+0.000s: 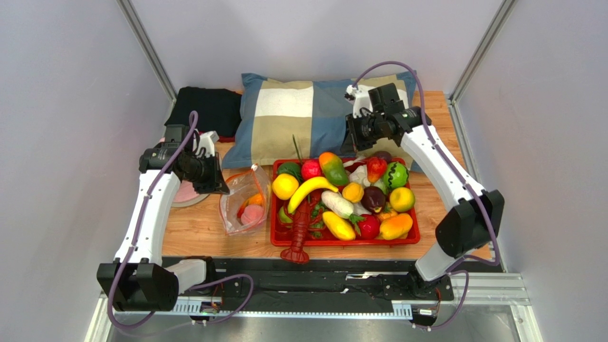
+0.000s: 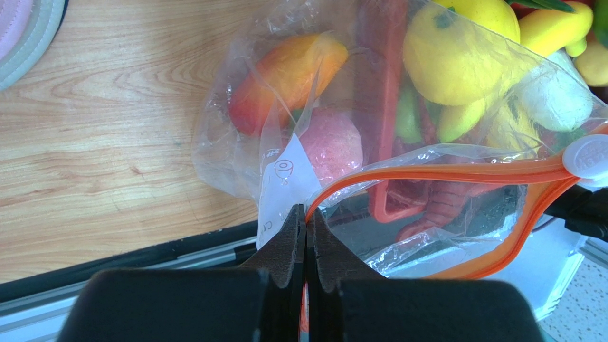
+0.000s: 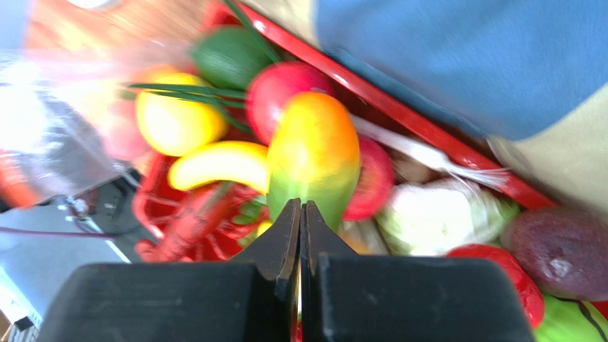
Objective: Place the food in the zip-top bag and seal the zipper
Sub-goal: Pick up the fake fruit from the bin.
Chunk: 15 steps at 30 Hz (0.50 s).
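Left wrist: left gripper [image 2: 307,218] clamps the zip-top bag [image 2: 227,146], zipper [image 2: 442,173] running rightward; right gripper [image 3: 300,214] closed, empty.

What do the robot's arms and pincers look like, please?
The left arm and right arm have white links, black joints and black bases, each trailed by a purple cable. The left pincer and right pincer have black, tapering fingers.

**Tight around the tray**

We find bare table [image 1: 189,231] left and near of the zip-top bag [image 1: 242,206], which lies just beside the red tray [image 1: 357,243]. Piled food [image 1: 312,188] fills the tray. The pillow [image 1: 307,117] blocks its far side, and the lobster [image 1: 300,231] overhangs its near rim.
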Tool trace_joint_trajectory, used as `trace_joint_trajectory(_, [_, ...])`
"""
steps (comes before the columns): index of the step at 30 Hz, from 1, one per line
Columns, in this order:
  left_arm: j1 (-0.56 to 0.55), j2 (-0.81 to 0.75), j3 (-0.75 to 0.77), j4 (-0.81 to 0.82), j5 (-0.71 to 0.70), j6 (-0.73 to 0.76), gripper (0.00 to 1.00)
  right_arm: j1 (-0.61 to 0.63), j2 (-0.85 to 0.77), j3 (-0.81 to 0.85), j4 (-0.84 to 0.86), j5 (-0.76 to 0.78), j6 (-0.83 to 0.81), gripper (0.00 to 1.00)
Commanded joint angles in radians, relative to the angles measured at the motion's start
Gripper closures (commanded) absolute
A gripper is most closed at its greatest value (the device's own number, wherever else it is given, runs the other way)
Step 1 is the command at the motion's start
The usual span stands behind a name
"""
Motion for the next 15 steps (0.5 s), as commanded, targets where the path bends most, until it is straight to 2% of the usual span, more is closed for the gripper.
trace_joint_trajectory(1, [-0.002, 0.003, 0.022, 0.002, 0.024, 0.003, 1.0, 0.031, -0.124, -0.017, 0.178, -0.112, 0.05, 1.0])
trace_joint_trajectory(3, [-0.002, 0.005, 0.022, 0.001, 0.025, 0.003, 1.0, 0.072, -0.164, -0.015, 0.262, -0.11, 0.053, 1.0])
trace_joint_trajectory(5, [-0.002, 0.008, 0.024, -0.002, 0.025, 0.003, 1.0, 0.101, -0.165, 0.011, 0.272, -0.061, 0.024, 1.0])
trace_joint_trajectory(6, [-0.002, 0.008, 0.028, -0.002, 0.025, 0.003, 1.0, 0.133, -0.149, 0.029, 0.223, -0.032, 0.003, 0.79])
trace_joint_trajectory(8, [-0.002, 0.008, 0.031, -0.004, 0.027, 0.003, 1.0, 0.149, -0.122, 0.055, 0.136, 0.057, -0.034, 0.53])
trace_joint_trajectory(9, [-0.002, 0.006, 0.031, -0.002, 0.024, 0.005, 1.0, 0.151, -0.1, 0.054, 0.117, 0.118, -0.033, 0.31])
trace_joint_trajectory(10, [-0.002, 0.006, 0.031, -0.004, 0.025, 0.006, 1.0, 0.151, -0.089, 0.051, 0.097, 0.149, -0.036, 0.23])
trace_joint_trajectory(12, [-0.002, 0.002, 0.025, -0.002, 0.021, 0.005, 1.0, 0.146, -0.058, 0.033, 0.071, 0.237, -0.028, 0.16])
trace_joint_trajectory(14, [-0.002, -0.003, 0.022, -0.001, 0.021, 0.006, 1.0, 0.138, -0.044, 0.016, 0.074, 0.23, -0.047, 0.13])
trace_joint_trajectory(15, [-0.002, -0.006, 0.019, -0.001, 0.021, 0.008, 1.0, 0.131, -0.041, 0.006, 0.074, 0.188, -0.112, 0.09])
